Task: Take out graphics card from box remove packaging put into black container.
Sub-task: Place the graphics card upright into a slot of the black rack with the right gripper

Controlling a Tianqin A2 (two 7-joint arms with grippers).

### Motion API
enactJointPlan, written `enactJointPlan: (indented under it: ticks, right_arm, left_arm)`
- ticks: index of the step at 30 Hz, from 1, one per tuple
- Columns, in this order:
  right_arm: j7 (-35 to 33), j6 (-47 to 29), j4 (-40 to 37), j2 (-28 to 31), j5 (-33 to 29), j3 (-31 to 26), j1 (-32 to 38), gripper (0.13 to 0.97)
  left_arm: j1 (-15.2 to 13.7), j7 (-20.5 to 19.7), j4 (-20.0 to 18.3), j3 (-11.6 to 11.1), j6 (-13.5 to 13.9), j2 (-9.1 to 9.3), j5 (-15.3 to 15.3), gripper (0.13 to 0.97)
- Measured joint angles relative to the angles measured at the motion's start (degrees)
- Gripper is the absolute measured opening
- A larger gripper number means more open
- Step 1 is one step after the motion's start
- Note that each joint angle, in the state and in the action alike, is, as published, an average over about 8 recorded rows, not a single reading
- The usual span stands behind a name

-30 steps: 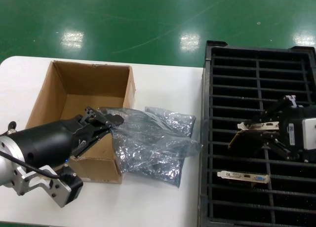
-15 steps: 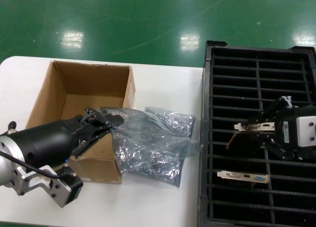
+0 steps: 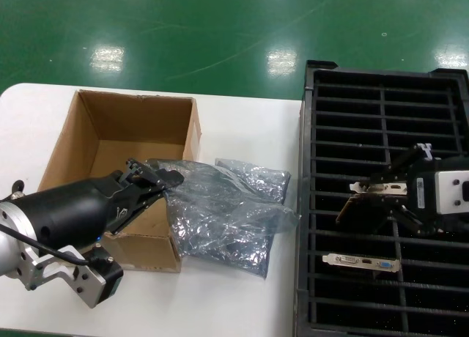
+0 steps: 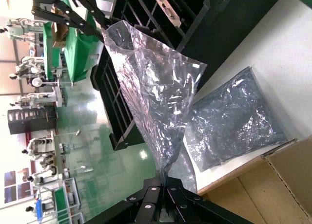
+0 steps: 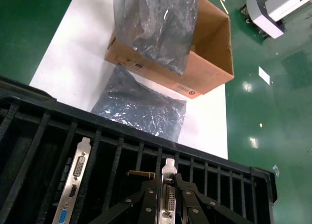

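Note:
My right gripper (image 3: 382,195) is shut on the graphics card (image 3: 366,192), gripping its silver bracket (image 5: 169,192) between the fingers. It hangs tilted over the middle slots of the black container (image 3: 381,95). My left gripper (image 3: 165,182) hovers over the front right corner of the box (image 3: 117,124). It is shut on one corner of the empty packaging (image 3: 223,216), a crinkly grey bag that hangs open and stretches toward the container. In the left wrist view the bag (image 4: 156,87) runs out from the closed gripper (image 4: 165,184).
A second grey bag (image 3: 258,177) lies flat on the white table (image 3: 242,300) between box and container. Another card (image 3: 363,262) stands in a nearer slot of the container, with its bracket (image 5: 75,180) showing in the right wrist view. Green floor lies beyond the table.
The right wrist has turned slightly with the card, which stays over the same slots. The left gripper and the bag have not moved.

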Motion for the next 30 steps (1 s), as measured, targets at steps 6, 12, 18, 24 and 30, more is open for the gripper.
enactJointPlan:
  ticks: [6, 12, 18, 24, 30]
  right_arm:
    - [-0.5, 0.5, -1.7, -0.7, -0.7, -0.5, -0.2, 0.18]
    - [-1.4, 1.6, -4.0, -2.0, -1.5, -1.3, -0.5, 0.18]
    - [-3.1, 2.5, -6.4, -3.4, -1.6, -2.0, -0.5, 0.18]
    - [-3.2, 2.4, -7.2, -3.9, -1.3, -2.2, -0.5, 0.206]
    - [-2.2, 2.3, -6.6, -3.5, -1.0, -1.6, -0.6, 0.218]
  left_arm:
    - [0.0, 0.0, 0.0, 0.0, 0.0, 0.0, 0.0, 0.139]
    - [0.0, 0.0, 0.0, 0.0, 0.0, 0.0, 0.0, 0.139]
    - [0.0, 0.0, 0.0, 0.0, 0.0, 0.0, 0.0, 0.139]
    - [0.0, 0.0, 0.0, 0.0, 0.0, 0.0, 0.0, 0.139]
    - [0.0, 0.0, 0.0, 0.0, 0.0, 0.0, 0.0, 0.139]
